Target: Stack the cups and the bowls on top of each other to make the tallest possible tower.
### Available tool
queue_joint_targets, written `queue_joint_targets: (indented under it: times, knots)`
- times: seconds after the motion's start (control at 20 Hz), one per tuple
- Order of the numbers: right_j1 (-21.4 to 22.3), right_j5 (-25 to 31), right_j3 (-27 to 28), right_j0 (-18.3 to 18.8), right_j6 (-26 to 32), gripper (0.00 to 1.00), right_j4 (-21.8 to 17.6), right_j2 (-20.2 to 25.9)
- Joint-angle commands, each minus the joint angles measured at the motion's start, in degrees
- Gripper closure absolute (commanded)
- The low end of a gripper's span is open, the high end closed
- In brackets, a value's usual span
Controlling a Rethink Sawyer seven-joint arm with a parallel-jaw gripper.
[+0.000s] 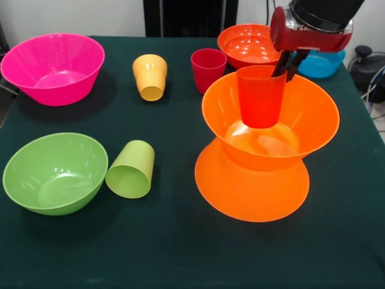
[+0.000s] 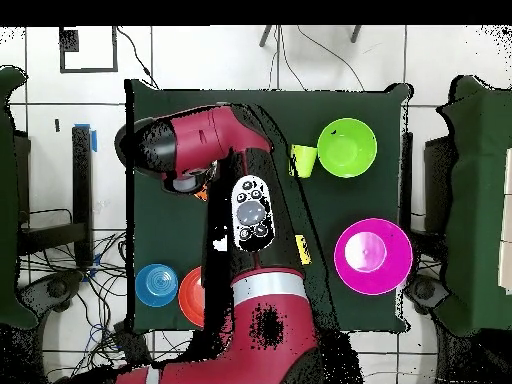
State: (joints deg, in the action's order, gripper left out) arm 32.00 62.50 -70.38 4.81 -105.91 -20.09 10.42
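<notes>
Dark green cloth covers the surface we work on. Our gripper has its fingers clamped on the rim of the red-orange cup, which sits upright inside the upper orange bowl. That bowl rests on an upturned orange bowl. We see the pink bowl well apart at one corner, the green bowl just beside a tipped green cup, and the yellow cup and red cup between them and the arm.
</notes>
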Motion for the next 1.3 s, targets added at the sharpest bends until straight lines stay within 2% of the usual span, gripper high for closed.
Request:
queue_joint_targets:
  times: [0.05, 1.3]
  knots:
    - [-0.9, -5.4, -2.2, -0.9, -4.8, 1.00, 0.6, 1.8]
    - [-1.1, -7.6, -3.2, -0.9, -4.3, 1.00, 1.2, 1.5]
